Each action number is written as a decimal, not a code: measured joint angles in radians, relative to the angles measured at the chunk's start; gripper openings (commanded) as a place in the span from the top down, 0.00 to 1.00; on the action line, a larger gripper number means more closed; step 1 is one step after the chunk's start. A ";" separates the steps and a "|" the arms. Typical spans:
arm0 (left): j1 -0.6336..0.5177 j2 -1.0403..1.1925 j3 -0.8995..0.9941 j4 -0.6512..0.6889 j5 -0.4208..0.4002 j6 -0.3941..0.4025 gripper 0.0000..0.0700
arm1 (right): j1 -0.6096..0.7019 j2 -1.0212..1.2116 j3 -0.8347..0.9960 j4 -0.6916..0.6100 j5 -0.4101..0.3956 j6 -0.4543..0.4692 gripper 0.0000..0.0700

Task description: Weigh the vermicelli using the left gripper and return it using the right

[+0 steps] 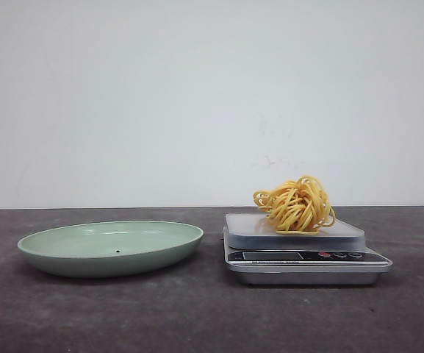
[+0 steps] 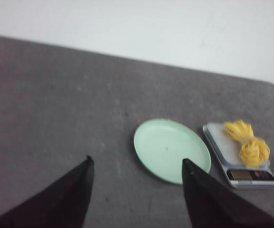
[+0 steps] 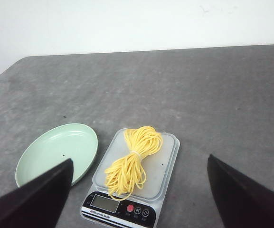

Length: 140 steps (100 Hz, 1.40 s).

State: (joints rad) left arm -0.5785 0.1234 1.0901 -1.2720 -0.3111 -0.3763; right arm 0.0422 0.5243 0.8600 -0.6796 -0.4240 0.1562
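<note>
The vermicelli (image 1: 297, 204), a bundle of thin yellow strands, lies on the platform of the grey kitchen scale (image 1: 303, 254). It also shows in the left wrist view (image 2: 248, 142) and the right wrist view (image 3: 132, 159). The pale green plate (image 1: 112, 248) sits empty to the left of the scale. My left gripper (image 2: 137, 161) is open and empty, high above the table, left of the plate (image 2: 171, 149). My right gripper (image 3: 139, 161) is open and empty, high above the table, on the near side of the scale (image 3: 136, 176). Neither gripper shows in the front view.
The dark grey table (image 1: 197, 316) ends at a white wall (image 1: 197, 95) behind. The scale's display and buttons (image 3: 120, 206) face the robot.
</note>
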 measured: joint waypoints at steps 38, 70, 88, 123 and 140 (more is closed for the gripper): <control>0.002 -0.009 -0.081 0.053 0.003 -0.016 0.50 | 0.130 0.168 0.135 -0.003 0.047 0.019 0.22; 0.002 -0.009 -0.081 0.048 0.003 -0.016 0.50 | 0.311 0.557 0.309 -0.061 0.175 0.057 0.22; 0.002 -0.009 -0.081 0.048 0.003 -0.016 0.50 | 0.365 0.771 0.312 0.000 0.205 0.082 0.23; 0.002 -0.009 -0.081 0.022 0.003 -0.016 0.50 | 0.364 1.106 0.317 0.077 0.223 0.114 0.31; 0.002 -0.009 -0.081 0.001 0.003 -0.016 0.50 | 0.367 1.148 0.318 0.151 0.237 0.115 0.31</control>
State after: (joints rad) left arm -0.5762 0.1143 1.0092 -1.2709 -0.3080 -0.3923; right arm 0.4091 1.6726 1.1778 -0.5289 -0.1875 0.2710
